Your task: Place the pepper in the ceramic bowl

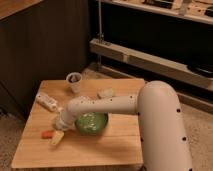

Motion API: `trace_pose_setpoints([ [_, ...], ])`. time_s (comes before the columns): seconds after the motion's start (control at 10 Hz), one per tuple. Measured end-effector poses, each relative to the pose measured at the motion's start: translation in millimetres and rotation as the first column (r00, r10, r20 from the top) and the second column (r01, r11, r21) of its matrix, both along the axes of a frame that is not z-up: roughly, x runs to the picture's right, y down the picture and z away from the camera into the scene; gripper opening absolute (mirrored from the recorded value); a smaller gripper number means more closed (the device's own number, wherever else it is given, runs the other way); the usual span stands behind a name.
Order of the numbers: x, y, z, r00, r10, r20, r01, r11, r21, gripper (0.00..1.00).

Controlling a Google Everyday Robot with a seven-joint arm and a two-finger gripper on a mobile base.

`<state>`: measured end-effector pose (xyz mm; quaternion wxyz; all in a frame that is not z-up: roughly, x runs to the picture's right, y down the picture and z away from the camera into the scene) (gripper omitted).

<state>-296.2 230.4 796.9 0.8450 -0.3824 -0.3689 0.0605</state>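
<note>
The pepper [46,134] is a small orange-red piece lying on the wooden table [100,147] near its front left. The ceramic bowl [92,123] is dark green with pale speckles inside and sits at the table's middle, partly covered by my arm. My gripper [58,123] is at the end of the white arm, low over the table, just left of the bowl and just above and to the right of the pepper. A pale cream chunk [56,138] lies right next to the pepper, under the gripper.
A small white cup [74,81] stands at the back of the table. A white bottle [47,101] lies at the left. A pale object [106,92] lies at the back middle. Dark cabinets and a metal shelf stand behind.
</note>
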Motion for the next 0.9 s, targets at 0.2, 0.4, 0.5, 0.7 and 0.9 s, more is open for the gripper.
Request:
trace_pose_setpoints([
  [0.2,0.2,0.5,0.5,1.0,-0.014,-0.006,0.014,0.9999,0.003,0.8],
  [0.4,-1.3,2.6,0.6,0.999,-0.025,-0.02,0.025,0.9997,-0.001,0.8],
  [0.5,-0.4,3.4,2.1,0.998,-0.038,-0.043,0.038,0.9993,-0.006,0.8],
  [0.7,-1.9,2.6,1.9,0.998,-0.039,-0.044,0.039,0.9992,-0.004,0.73],
  [0.9,-0.1,-3.0,-1.1,1.0,-0.01,-0.016,0.01,0.9999,0.002,0.5],
])
